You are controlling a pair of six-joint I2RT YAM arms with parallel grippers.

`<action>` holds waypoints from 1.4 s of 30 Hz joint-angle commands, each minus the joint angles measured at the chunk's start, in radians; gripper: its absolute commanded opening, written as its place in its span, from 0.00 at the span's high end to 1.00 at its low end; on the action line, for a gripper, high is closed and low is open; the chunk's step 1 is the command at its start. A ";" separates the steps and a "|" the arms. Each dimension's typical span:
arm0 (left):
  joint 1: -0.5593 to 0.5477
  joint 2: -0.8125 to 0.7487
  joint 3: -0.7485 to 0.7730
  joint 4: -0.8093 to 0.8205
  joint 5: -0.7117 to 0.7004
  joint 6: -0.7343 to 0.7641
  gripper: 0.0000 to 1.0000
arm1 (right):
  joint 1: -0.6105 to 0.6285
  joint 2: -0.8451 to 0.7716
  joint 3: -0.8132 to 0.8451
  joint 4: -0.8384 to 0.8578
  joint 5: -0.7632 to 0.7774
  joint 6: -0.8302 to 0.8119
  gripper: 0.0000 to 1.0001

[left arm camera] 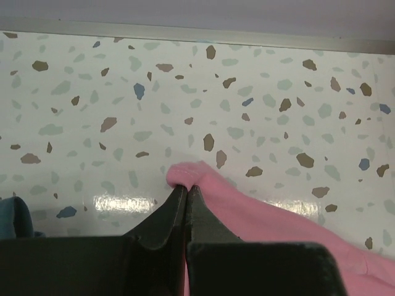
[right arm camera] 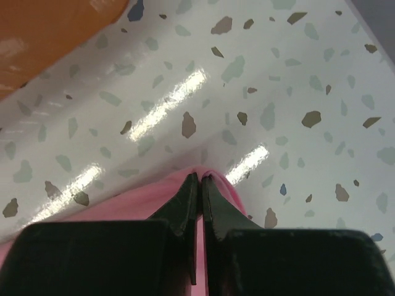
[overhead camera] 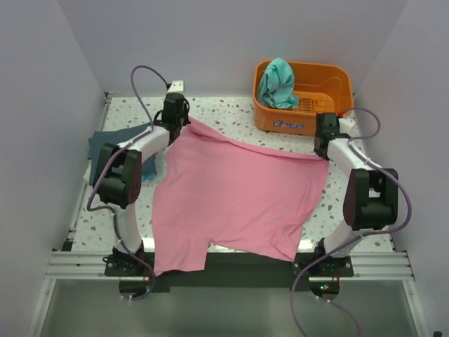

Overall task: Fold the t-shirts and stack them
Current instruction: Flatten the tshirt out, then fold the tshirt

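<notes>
The pink t-shirt (overhead camera: pixel 235 196) hangs stretched between both arms over the middle of the table, its lower edge reaching past the near table edge. My left gripper (overhead camera: pixel 184 121) is shut on its far left corner, seen in the left wrist view (left arm camera: pixel 186 186) with pink cloth (left arm camera: pixel 259 213) pinched between the jaws. My right gripper (overhead camera: pixel 324 156) is shut on its far right corner, seen in the right wrist view (right arm camera: pixel 199 177) with pink cloth (right arm camera: pixel 133 206). The dark blue-grey t-shirt (overhead camera: pixel 112 144) lies at the left. The teal t-shirt (overhead camera: pixel 277 83) lies in the basket.
The orange plastic basket (overhead camera: pixel 330 88) stands at the back right, just beyond my right gripper; its corner shows in the right wrist view (right arm camera: pixel 49 31). The speckled tabletop (overhead camera: pixel 231 112) has walls on the left, back and right.
</notes>
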 commanded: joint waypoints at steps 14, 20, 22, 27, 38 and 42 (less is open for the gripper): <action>0.003 -0.397 -0.273 -0.050 -0.006 -0.119 1.00 | -0.004 -0.139 0.007 -0.090 -0.002 -0.021 1.00; 0.003 -0.508 -0.413 -0.137 0.007 -0.182 1.00 | -0.004 -0.234 -0.069 -0.142 -0.010 -0.021 1.00; 0.003 -0.548 -0.433 -0.181 -0.004 -0.195 1.00 | -0.002 -0.252 -0.095 -0.162 -0.012 -0.020 1.00; 0.003 -0.656 -0.543 -0.212 0.007 -0.225 1.00 | -0.004 -0.327 -0.190 -0.161 -0.035 -0.008 1.00; 0.003 -0.690 -0.674 -0.287 -0.019 -0.267 0.83 | -0.002 -0.368 -0.324 -0.182 -0.085 0.015 0.86; 0.003 -0.713 -0.668 -0.353 -0.015 -0.279 0.59 | -0.004 -0.397 -0.333 -0.241 -0.105 0.020 0.50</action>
